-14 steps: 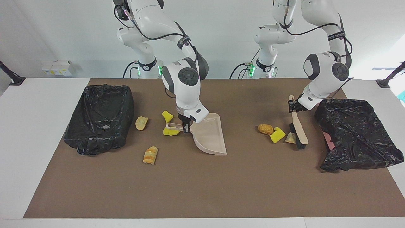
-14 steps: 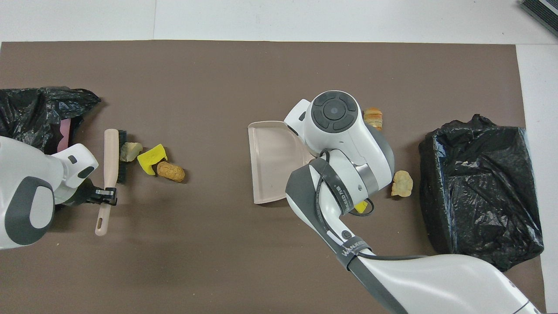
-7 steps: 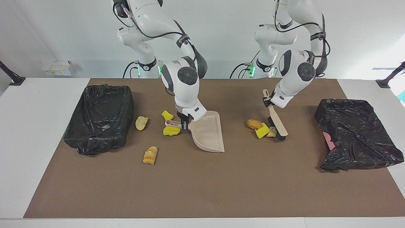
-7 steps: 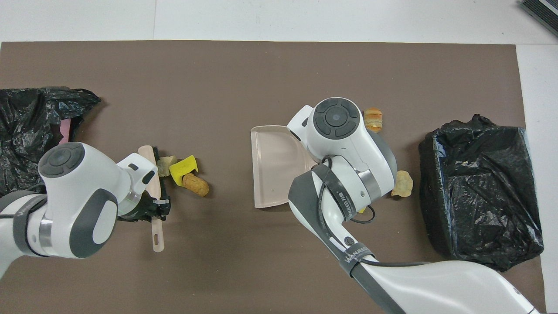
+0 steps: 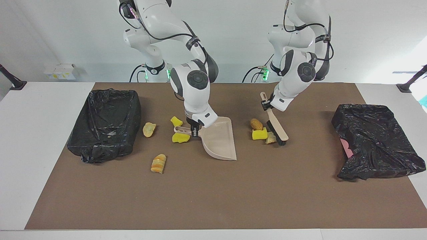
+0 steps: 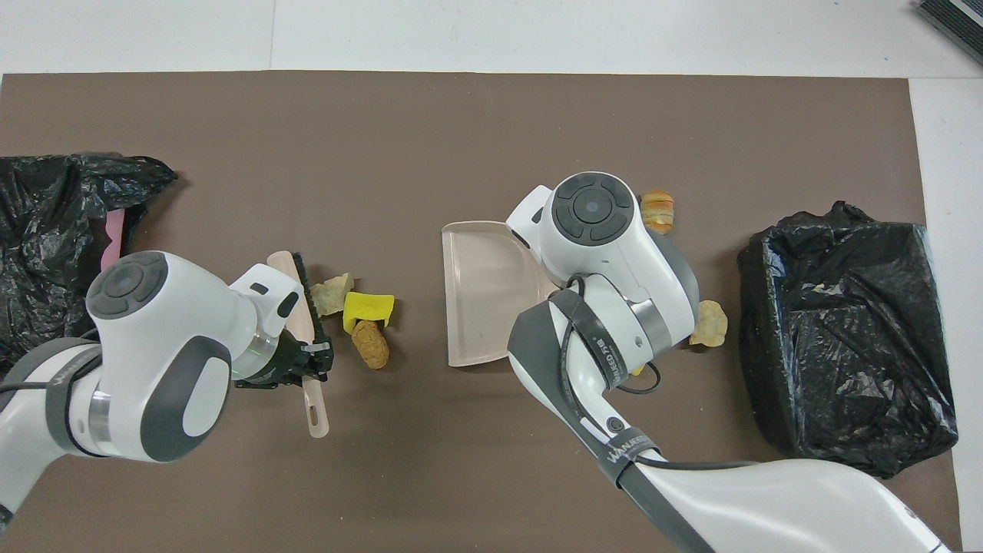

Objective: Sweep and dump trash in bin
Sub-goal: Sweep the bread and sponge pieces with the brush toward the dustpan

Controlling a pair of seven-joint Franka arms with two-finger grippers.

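Brown matting (image 5: 213, 196) is covering the white table (image 5: 30, 140); left gripper (image 5: 266, 104) is clamping the brush (image 5: 275, 125), right gripper (image 5: 195, 131) is clamping the dustpan (image 5: 220, 141) beside trash (image 5: 259, 134).

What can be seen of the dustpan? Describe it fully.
The dustpan is beige, seemingly smooth plastic: a flat scoop with low side walls and a slim looped handle. It rests on the brown mat at mid-table, empty, its open mouth facing the left arm's end, where the brush pushes three scraps toward it. The right gripper is shut on the handle where it joins the pan. The handle's end lies over a yellow spongy chunk.
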